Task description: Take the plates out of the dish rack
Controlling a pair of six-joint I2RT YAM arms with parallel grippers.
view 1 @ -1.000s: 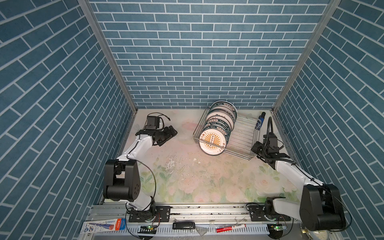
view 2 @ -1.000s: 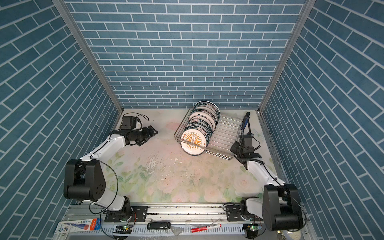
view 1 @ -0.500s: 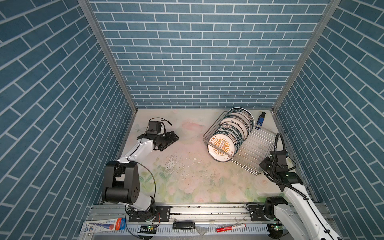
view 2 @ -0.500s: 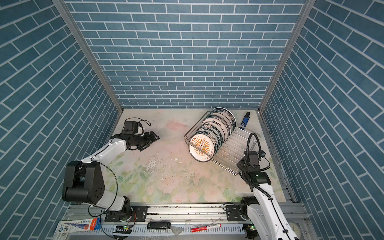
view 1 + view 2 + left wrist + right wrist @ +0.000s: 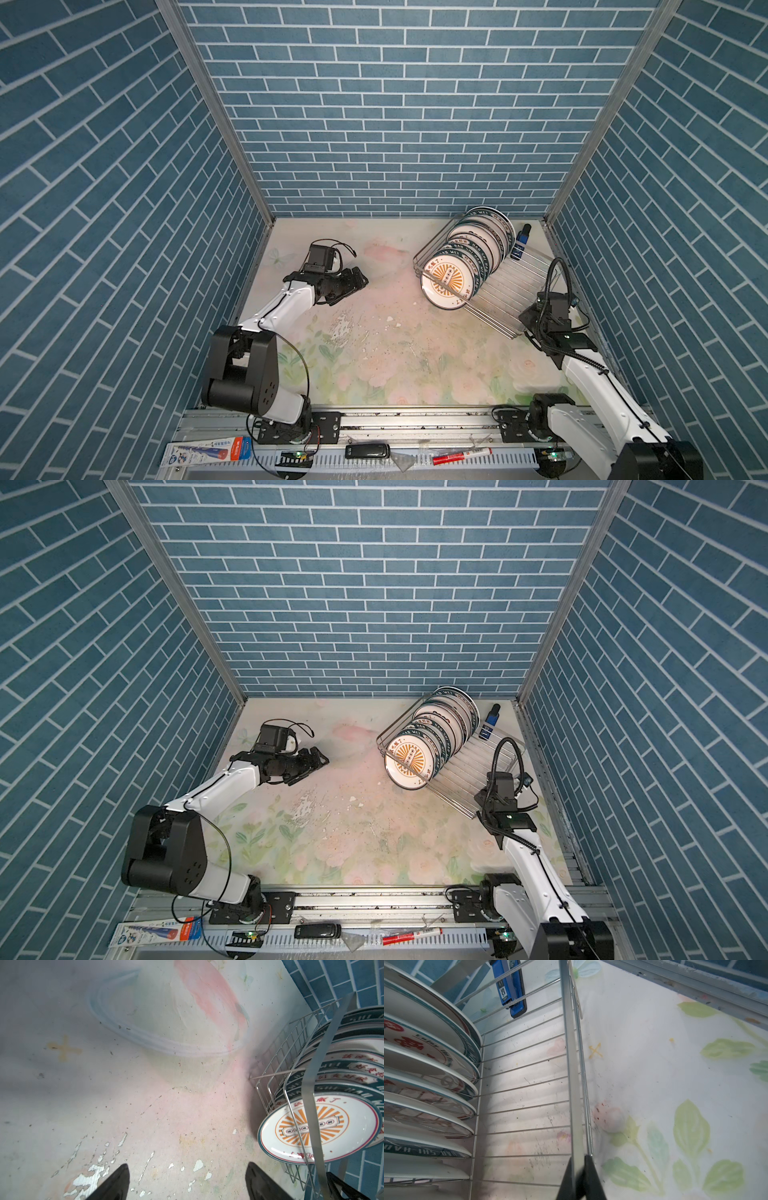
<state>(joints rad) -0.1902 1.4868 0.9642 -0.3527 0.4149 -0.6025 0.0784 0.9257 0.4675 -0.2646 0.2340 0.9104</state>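
Nothing has been unloaded: every one of the plates (image 5: 449, 278) stands on edge in a row inside the dish rack (image 5: 512, 286), which sits at the far right of the worktop (image 5: 395, 353), and no plate lies on the worktop itself. By my judgement the whole task is still ahead. The right end effector (image 5: 579, 1169) is pinched shut on the flat metal rim at the rack's near corner. The left end effector (image 5: 187, 1178) hovers over bare worktop with its jaws spread wide, holding nothing, well apart from the rack. The front plate shows an orange sunburst with red Chinese characters too small to read. Teal bands on other plates read "HAO SHI HAO" and "MEI", and one carries "Enjoy the". A small blue object (image 5: 510, 991) lies at the rack's far edge, its label illegible.
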